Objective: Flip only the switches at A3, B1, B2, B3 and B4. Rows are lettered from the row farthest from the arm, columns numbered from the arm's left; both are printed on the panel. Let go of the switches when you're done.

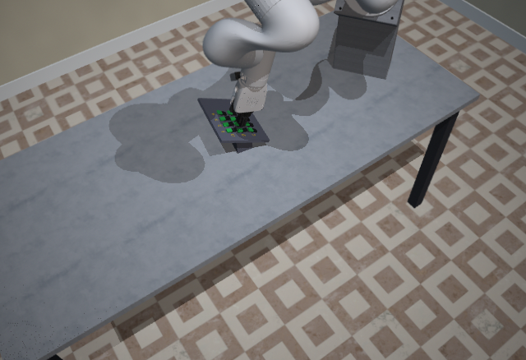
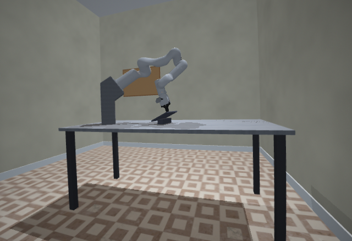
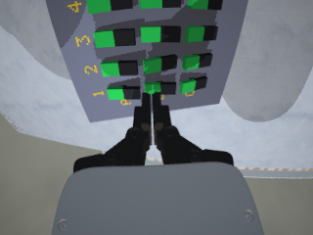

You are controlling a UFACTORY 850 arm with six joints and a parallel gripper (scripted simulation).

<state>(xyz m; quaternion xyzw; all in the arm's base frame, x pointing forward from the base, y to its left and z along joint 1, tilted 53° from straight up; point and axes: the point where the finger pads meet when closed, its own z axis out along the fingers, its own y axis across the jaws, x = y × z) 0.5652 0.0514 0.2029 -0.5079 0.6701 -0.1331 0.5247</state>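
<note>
Grey table (image 1: pixel 127 220) carries tilted switch panel (image 1: pixel 208 108); gripper (image 3: pixel 152 108) closed on nothing, fingertips at middle switch (image 3: pixel 153 86), column 1.

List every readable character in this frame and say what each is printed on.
"4", yellow, on the switch panel, left margin.
"3", same margin.
"2", same margin.
"1", same margin.
Row letters along the panel's near edge: partly hidden by the closed jaws, too blurred to read.
Top view: yellow marks on the panel too small to read.
</note>
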